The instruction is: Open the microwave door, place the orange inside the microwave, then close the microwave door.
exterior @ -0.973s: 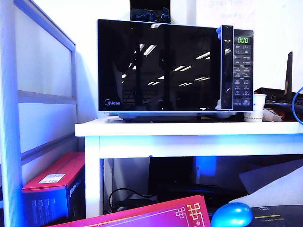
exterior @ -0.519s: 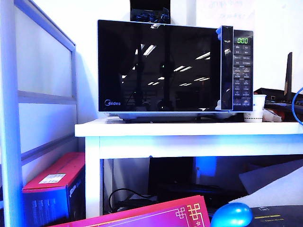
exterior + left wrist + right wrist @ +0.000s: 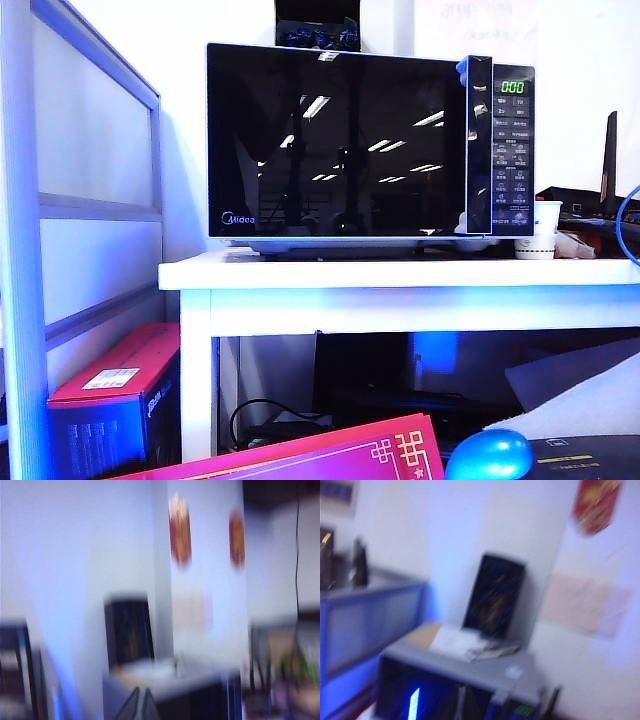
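1. Exterior view: the microwave [image 3: 370,145] stands on a white table [image 3: 400,272], and the microwave door [image 3: 340,140] sits flush and shut. Its tall handle bar [image 3: 480,145] runs beside the button panel [image 3: 512,160]. No orange shows anywhere, nor any arm. A glossy blue egg-shaped thing [image 3: 489,455] lies low in front.
2. Left wrist view: badly blurred. The left gripper [image 3: 138,706] shows only as dark fingertips drawn together, seemingly clenched on nothing, out in front of the microwave.
3. Right wrist view: also blurred. The right gripper [image 3: 460,703] is clenched and empty, in front of the microwave.
4. Handling: the door looks stiff, glossy and slippery; the handle bar is probably the place to hook and pull.
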You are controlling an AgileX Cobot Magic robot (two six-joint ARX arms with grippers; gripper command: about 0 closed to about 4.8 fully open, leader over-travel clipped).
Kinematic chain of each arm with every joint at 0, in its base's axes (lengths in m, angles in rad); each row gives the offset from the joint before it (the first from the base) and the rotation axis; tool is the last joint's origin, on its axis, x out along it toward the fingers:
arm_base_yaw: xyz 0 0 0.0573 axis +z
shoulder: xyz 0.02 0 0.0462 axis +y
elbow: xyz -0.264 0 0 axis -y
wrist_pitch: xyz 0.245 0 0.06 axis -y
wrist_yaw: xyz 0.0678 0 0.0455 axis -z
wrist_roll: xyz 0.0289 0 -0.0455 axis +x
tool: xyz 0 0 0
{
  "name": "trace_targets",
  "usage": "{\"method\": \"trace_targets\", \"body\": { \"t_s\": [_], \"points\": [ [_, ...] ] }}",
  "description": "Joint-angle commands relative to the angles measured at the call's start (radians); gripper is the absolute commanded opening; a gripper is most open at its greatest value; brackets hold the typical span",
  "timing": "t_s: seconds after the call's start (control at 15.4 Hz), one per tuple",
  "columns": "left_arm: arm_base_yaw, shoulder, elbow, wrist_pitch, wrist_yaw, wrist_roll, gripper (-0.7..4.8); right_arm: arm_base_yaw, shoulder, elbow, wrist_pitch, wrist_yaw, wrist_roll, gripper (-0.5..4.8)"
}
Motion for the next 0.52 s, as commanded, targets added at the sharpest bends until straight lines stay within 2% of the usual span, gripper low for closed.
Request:
{"method": "trace_targets", "body": {
  "t_s": [0.06, 0.26, 0.39, 0.52],
  "points": [
    [0.005, 0.007, -0.178, -0.022, 0.111, -0.035, -0.03, 0.000, -0.071, -0.238, 0.033, -0.082, 0.049, -0.01],
    [0.005, 0.005, -0.407, 0.087, 0.216, -0.053, -0.03, 0.001, -0.202, -0.572, 0.220, -0.150, 0.065, -0.01],
    [0.005, 0.005, -0.667, 0.254, 0.251, -0.070, -0.03, 0.001, -0.425, -1.017, 0.558, -0.159, 0.065, -0.01],
    [0.005, 0.005, -0.829, 0.367, 0.288, -0.071, -0.03, 0.000, -0.574, -1.284, 0.751, -0.127, 0.065, -0.01]
  ]
}}
